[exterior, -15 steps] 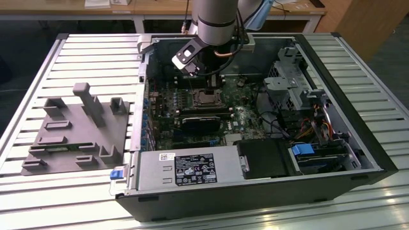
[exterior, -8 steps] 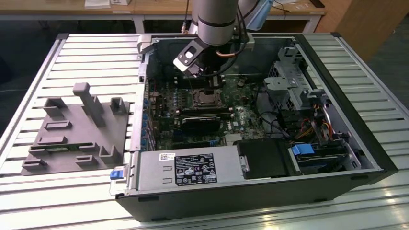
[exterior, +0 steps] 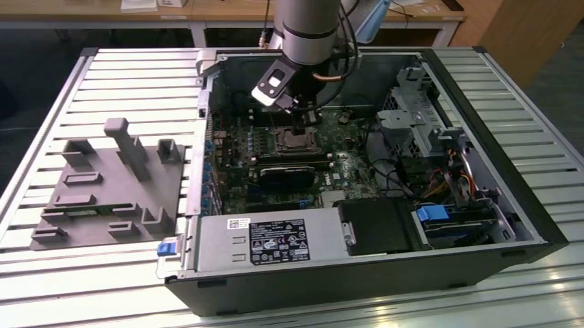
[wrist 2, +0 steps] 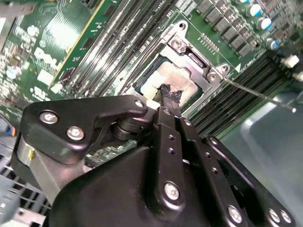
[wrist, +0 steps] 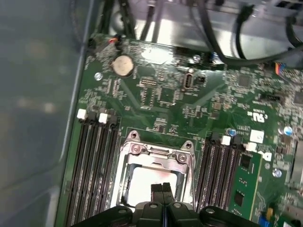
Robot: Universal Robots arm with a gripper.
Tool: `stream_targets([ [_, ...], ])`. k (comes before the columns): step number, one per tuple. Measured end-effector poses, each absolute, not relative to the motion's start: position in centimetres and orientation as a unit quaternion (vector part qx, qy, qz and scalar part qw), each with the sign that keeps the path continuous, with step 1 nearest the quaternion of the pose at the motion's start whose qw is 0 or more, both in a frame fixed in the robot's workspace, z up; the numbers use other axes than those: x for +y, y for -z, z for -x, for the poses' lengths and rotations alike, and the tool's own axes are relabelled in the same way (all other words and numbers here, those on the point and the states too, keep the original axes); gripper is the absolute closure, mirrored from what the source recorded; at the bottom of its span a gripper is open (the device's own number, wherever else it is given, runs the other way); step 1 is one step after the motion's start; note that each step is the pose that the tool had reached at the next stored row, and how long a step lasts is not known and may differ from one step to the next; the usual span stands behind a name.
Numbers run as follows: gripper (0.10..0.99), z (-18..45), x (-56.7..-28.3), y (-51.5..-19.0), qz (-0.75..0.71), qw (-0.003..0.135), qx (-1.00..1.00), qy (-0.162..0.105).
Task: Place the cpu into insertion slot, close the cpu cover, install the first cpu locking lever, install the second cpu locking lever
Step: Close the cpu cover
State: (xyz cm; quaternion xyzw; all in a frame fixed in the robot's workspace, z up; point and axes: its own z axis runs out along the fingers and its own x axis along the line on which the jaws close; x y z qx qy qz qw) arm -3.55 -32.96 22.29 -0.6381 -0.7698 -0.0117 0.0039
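On the slatted desk (exterior: pixel 511 89) lies an open computer case (exterior: pixel 365 294) holding the green motherboard (wrist: pixel 165 94); in its insertion slot (exterior: pixel 281 141), framed by the silver cpu cover (wrist: pixel 156 152) (lying flat), sits the pale cpu (wrist: pixel 137 187), directly beneath the tips of the clenched, empty claw (wrist: pixel 162 188).

We show the arm (exterior: pixel 307 27) standing near-vertical at the exterior view's upper edge, its wrist tilted slightly toward that view's left. The gripper (exterior: pixel 305 115) points downward. In both wrist views we see its two black fingers (wrist: pixel 156 191) pressed tip against tip, gripping nothing.
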Motion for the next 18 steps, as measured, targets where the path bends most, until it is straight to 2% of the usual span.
stream_targets([
  [18, 0.980, 3.55, -32.96, -22.24, 0.480, 0.006, -0.877, 0.011],
])
